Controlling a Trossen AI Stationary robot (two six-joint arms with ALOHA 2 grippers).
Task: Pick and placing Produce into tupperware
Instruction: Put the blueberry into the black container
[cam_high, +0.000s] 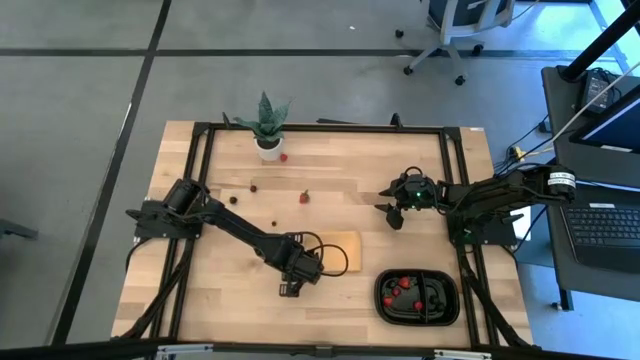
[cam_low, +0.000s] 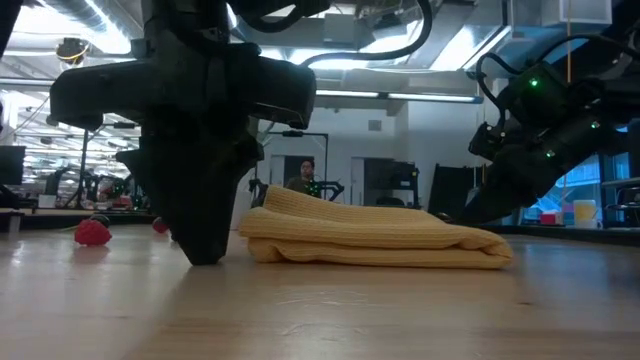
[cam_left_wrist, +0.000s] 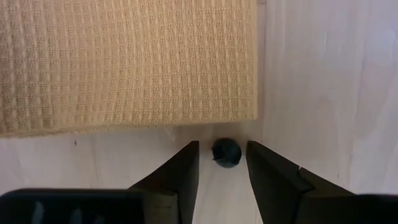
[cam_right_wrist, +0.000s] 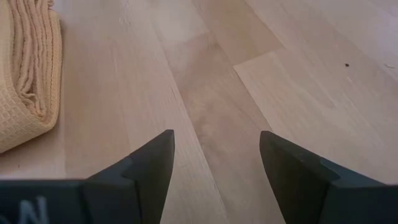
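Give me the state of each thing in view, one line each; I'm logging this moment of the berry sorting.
left hand: down at the table, fingers open either side of a dark berry, not yet closed on it
right hand: open, empty, over bare wood
black tray: upright, some red berries already inside
tan cloth: folded, lying flat
loose red berries: on the table, not collected
potted plant: upright

A small dark berry (cam_left_wrist: 226, 153) sits on the pale wooden table (cam_left_wrist: 323, 81) between the left gripper's (cam_left_wrist: 222, 169) parted fingers, just beside the tan cloth's (cam_left_wrist: 124, 62) edge.
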